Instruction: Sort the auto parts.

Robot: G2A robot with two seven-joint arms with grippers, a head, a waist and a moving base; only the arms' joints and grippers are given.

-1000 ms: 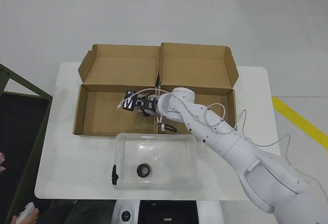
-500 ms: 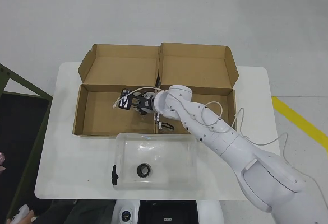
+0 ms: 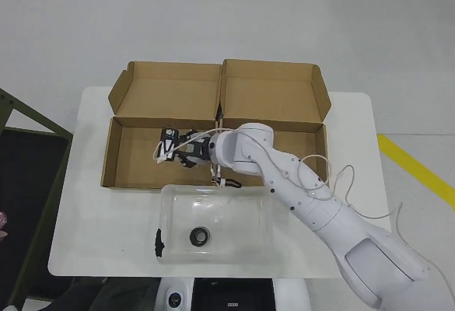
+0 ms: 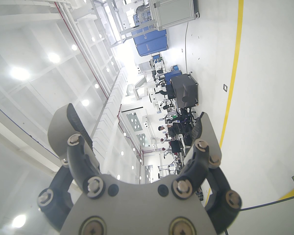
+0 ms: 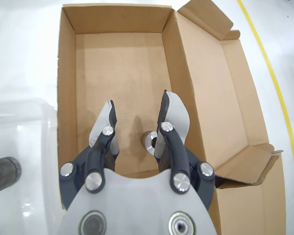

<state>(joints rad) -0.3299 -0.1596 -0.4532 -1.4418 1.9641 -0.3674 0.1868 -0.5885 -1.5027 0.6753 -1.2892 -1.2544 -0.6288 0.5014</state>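
My right gripper (image 3: pixel 167 146) (image 5: pixel 138 100) hangs open over the floor of the left cardboard box (image 3: pixel 136 161) (image 5: pixel 117 57), nothing between its fingers. A small silver cylindrical part (image 5: pixel 150 143) lies on the box floor right beside one finger; in the top view the gripper hides it. A black ring part (image 3: pixel 201 235) rests in the clear plastic bin (image 3: pixel 165 208), and it shows as a dark cylinder (image 5: pixel 3 172) in the right wrist view. My left gripper (image 4: pixel 137 113) is open and empty, pointing up at the room.
A second cardboard box (image 3: pixel 293 148) adjoins the left one, both with lids folded back. The bin stands directly in front of the boxes on the white table (image 3: pixel 95 225). A green rack (image 3: pixel 1 155) stands left of the table.
The right arm has swung its gripper leftward, farther over the left box. The ring in the bin has not moved.
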